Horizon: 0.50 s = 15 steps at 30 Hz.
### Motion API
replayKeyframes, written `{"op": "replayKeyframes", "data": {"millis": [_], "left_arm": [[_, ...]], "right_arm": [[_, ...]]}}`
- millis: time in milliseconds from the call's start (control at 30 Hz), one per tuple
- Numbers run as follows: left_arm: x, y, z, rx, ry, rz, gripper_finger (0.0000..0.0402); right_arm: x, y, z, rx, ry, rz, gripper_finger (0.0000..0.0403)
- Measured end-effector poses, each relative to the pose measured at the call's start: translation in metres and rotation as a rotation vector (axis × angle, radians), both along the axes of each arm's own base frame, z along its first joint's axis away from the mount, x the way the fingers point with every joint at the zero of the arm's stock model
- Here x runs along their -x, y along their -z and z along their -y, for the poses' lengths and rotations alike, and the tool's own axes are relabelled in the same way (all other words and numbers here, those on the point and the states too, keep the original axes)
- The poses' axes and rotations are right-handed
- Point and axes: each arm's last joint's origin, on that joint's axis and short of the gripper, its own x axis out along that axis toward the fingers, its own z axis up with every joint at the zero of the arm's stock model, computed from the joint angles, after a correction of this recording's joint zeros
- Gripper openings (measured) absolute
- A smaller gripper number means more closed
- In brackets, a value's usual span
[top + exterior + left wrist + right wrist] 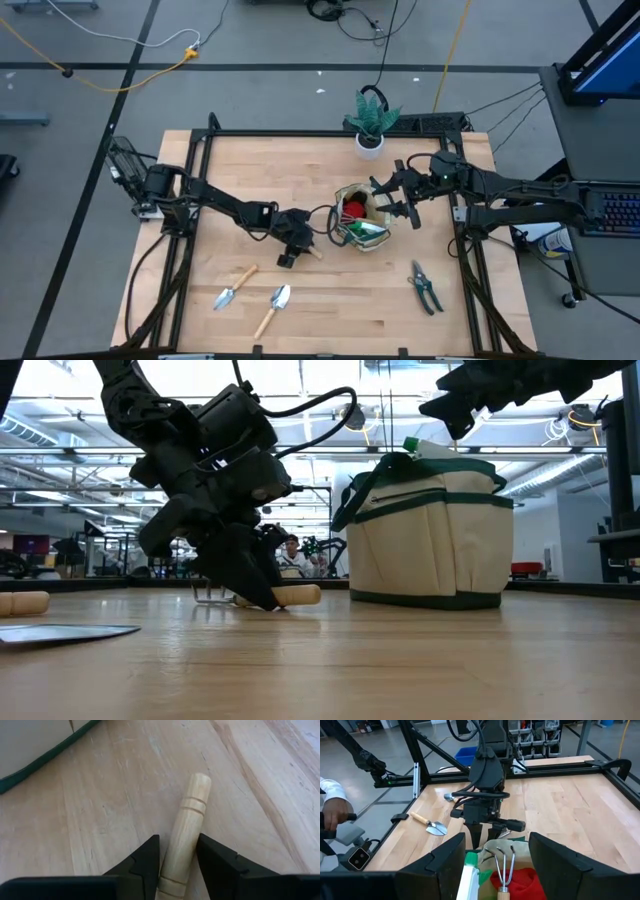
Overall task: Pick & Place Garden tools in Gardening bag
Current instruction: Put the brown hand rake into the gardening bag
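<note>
A hand rake lies on the table left of the tan gardening bag point(362, 220), its prongs point(205, 597) down and its wooden handle point(189, 815) level. My left gripper point(178, 847) is shut on that handle. My right gripper point(495, 851) hovers open above the bag's mouth, touching nothing. Inside the bag show a second rake point(504, 862), a red piece point(522, 877) and a green-and-white piece point(470, 870). Two trowels point(235, 287) point(275, 305) and the dark shears point(425, 287) lie near the table's front edge. My left gripper pinches the rake's wooden handle point(175, 857) between its two fingers, about midway along it. The fingers point(250, 585) slant down from the table's left. The handle's rounded free end point(300, 595) sticks out past them toward the bag. The rake lies flat on the table.
A green plant in a white pot point(370, 122) stands at the table's far edge behind the bag. A black frame point(205, 150) runs round the table. A person's hand point(335, 815) shows beyond the front side. Bare wood lies between the trowels and the shears.
</note>
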Motion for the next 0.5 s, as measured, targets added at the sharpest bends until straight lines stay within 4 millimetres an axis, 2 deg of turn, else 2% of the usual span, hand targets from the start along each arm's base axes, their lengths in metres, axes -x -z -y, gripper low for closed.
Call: {"op": "replayKeyframes", "data": {"millis": [333,500], "left_arm": [[-0.0004,-0.0002,0.002,0.006,0.01,0.007,0.0129],[-0.0019,-0.0013,0.0022,0.017,0.004,0.028,0.0088]], "right_arm": [[0.0001,-0.0001,0.0,0.0,0.0,0.0,0.0212],[0.0,0.0,0.0,0.0,0.0,0.0,0.0212]]}}
